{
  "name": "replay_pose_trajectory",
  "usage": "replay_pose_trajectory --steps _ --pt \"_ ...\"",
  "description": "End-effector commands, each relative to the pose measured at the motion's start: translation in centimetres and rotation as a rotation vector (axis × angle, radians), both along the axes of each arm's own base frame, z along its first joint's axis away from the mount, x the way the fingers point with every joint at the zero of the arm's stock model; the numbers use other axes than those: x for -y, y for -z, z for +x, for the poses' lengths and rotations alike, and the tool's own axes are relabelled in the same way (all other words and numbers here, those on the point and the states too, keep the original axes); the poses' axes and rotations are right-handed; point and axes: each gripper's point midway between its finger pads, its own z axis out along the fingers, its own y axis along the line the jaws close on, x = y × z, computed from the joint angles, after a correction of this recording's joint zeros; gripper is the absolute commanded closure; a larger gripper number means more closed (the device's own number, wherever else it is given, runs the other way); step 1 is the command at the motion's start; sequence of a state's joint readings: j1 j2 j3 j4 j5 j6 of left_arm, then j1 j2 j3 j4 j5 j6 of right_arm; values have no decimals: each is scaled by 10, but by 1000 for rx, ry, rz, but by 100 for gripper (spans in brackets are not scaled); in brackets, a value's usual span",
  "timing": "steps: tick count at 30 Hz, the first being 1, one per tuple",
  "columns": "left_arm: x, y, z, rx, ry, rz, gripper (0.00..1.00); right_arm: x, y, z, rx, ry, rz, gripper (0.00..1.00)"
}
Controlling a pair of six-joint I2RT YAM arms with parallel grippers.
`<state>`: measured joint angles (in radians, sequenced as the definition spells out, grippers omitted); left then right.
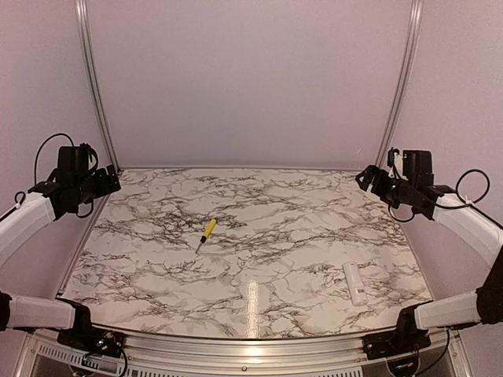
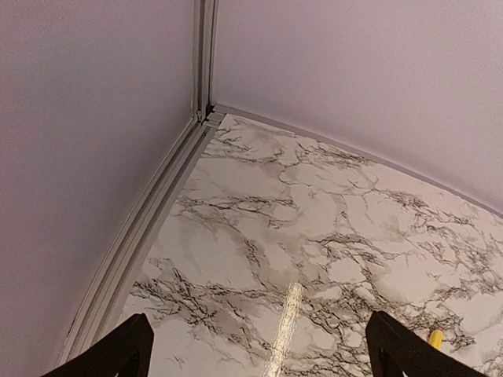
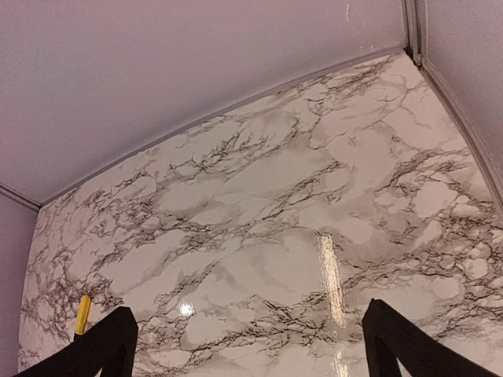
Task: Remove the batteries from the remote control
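Marbled white tabletop [image 1: 275, 196] with dark veins spreads out below me, closed in by pale lilac walls [image 1: 251, 78] with metal rails [image 1: 94, 86] running up the back corners. Both my arms are raised and drawn out to the sides, well above the surface. My left claw [image 1: 110, 182] hangs over the far left corner and my right claw [image 1: 366, 177] over the far right one, each turned inward toward the middle. From the left wrist, my left claw [image 2: 259, 318] stands spread wide, the two dark fingers far apart at the bottom corners of the view with only bare marble between them. My right claw [image 3: 248, 308] is the same, wide apart and holding nothing.

My remote control [image 1: 355, 283] lies flat near the front right of the table, close to my right arm's base and well apart from both claws. It is a slim white bar with its long side running roughly front to back, and I cannot make out detail on its face from above. A yellow-handled screwdriver [image 1: 207, 232] lies near the middle of the table, left of centre, tip pointing toward the near edge. Its yellow end shows at the edge of my left wrist view [image 2: 435, 338] and my right wrist view [image 3: 82, 313]
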<state>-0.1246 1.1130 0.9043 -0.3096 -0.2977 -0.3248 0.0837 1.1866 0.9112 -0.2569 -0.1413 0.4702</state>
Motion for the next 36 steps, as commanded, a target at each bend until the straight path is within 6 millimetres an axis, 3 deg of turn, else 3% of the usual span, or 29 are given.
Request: replay_pose_trajectory --steps 1,12,28,36 --pt "32 16 -4 -91 122 -68 1 -8 0 0 -4 -38 -7 2" --pt "99 45 -18 -214 327 -88 1 -21 26 -18 -143 -42 -88 2" --pt "125 59 -29 -265 423 -109 1 -4 94 -75 -508 33 -209 2" --pt "131 64 -30 -276 453 -101 2 -15 133 -101 -671 -15 -229 1"
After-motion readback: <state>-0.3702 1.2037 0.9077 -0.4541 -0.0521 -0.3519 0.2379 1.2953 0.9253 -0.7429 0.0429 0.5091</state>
